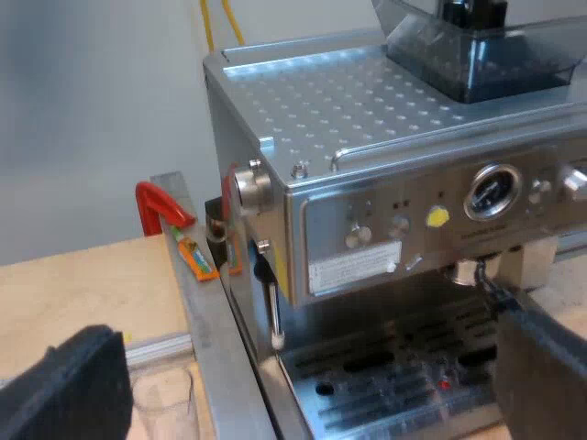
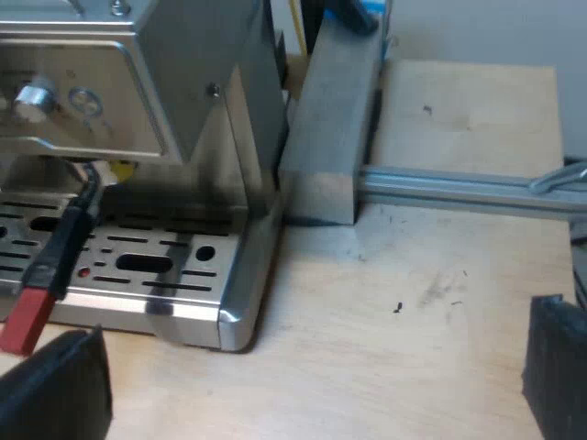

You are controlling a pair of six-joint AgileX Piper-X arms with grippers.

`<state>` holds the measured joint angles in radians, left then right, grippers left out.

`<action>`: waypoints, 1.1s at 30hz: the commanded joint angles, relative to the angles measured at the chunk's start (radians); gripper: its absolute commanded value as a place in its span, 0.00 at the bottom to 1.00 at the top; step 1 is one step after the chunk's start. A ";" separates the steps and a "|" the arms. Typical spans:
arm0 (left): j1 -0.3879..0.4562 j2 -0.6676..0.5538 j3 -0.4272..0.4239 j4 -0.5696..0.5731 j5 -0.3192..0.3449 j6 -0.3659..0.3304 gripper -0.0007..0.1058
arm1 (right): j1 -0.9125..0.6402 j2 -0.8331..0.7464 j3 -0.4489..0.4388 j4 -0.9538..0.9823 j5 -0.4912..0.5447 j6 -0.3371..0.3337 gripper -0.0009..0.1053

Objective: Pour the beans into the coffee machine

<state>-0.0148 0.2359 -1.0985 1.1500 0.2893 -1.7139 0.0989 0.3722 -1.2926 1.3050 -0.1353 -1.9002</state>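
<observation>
The machine (image 1: 367, 183) carries its hopper (image 1: 477, 55) on top, where beans go. The holder (image 2: 60, 247) is locked into its front, out of the way. The glass (image 1: 165, 399) stands beside the machine, close to the left gripper (image 1: 303, 367), handy for grasping. It may hold beans, but I cannot tell. Left and right gripper (image 2: 303, 376) both gape wide, empty.

Pale wooden tabletop (image 2: 431, 312) under the right gripper (image 2: 303, 385), flecked with a few small dark marks. Carries the coffee machine (image 2: 193, 55) just ahead of that gripper, its drip tray flat on the wood. Bears a grey block (image 2: 330, 119) farther ahead, just beside the machine, with a metal rail (image 2: 459, 188) running out from the block across the wood. Holds a clear glass (image 1: 165, 403) close by the left gripper (image 1: 303, 403), beside a second rail (image 1: 206, 321). Ends, well beyond, at a red clamp (image 1: 158, 206) by another grey block's far end.
</observation>
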 commanded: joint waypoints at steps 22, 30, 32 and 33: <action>-0.006 -0.394 -0.012 0.319 -0.001 0.090 0.77 | -0.001 -0.301 -0.012 0.151 0.000 0.064 0.87; -0.006 -0.394 -0.010 0.323 -0.001 0.092 0.77 | -0.001 -0.376 -0.014 0.159 0.003 0.064 0.87; -0.006 -0.394 -0.010 0.323 -0.001 0.092 0.77 | -0.001 -0.422 -0.013 0.177 0.003 0.064 0.87; -0.006 -0.394 -0.010 0.323 -0.001 0.092 0.77 | -0.001 -0.422 -0.013 0.177 0.003 0.064 0.87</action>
<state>-0.0148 -0.0200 -1.1082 1.4665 0.2832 -1.6197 0.0989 -0.0123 -1.2987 1.4743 -0.1353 -1.8360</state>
